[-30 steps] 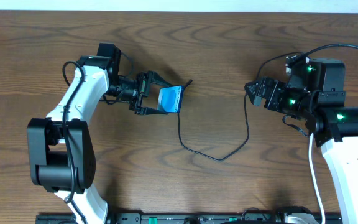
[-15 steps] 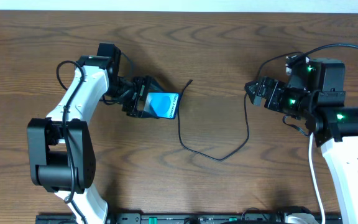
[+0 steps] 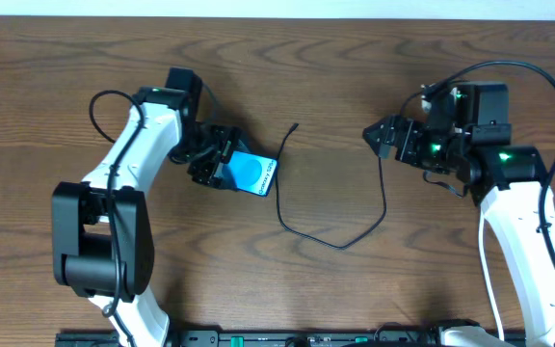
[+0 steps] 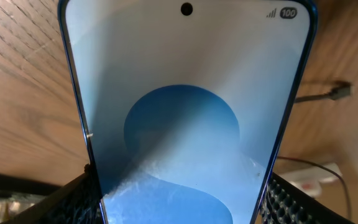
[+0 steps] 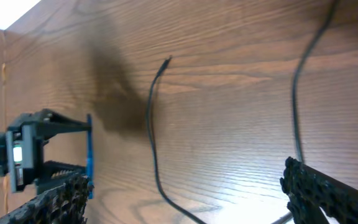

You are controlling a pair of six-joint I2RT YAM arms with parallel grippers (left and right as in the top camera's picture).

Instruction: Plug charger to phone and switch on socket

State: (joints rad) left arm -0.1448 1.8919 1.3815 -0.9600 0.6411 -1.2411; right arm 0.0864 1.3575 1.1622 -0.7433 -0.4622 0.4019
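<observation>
- Overhead: the left gripper (image 3: 222,164) is clamped on the phone (image 3: 255,174), a slim rectangular smartphone with a black bezel and a bright blue-and-cyan screen. It sits left of centre over the brown wooden table (image 3: 287,58), screen up.
- Just right of the phone lies the charger cable (image 3: 278,188), a long thin black lead. Its small black plug tip (image 3: 293,126) rests near the phone's far-right corner, apart from it. The lead loops toward the near side, then runs back up beneath the right gripper (image 3: 379,138), whose jaws are spread with nothing between them.
- Left wrist: the phone (image 4: 185,124) fills the view, with the fingers (image 4: 289,200) pressing its two long edges low in the picture. The punch-hole camera is at the held end, so the charging port probably faces away from the gripper's palm. The plug tip (image 4: 339,91) lies on the wood to the right.
- Right wrist: the fingertips (image 5: 328,190) stand wide apart and empty. The charger cable (image 5: 152,124) lies on the wood ahead. The phone (image 5: 89,158) shows edge-on at the left with a dark shadow beside it — likely raised, though I cannot be sure.
- Handling, as I judge it: the phone is stiff, slick glass and fragile, so an edge grip suits it. The cable is light and limp — best pinched just behind the plug tip, so the tip points true.
- No view plainly shows the power strip.
</observation>
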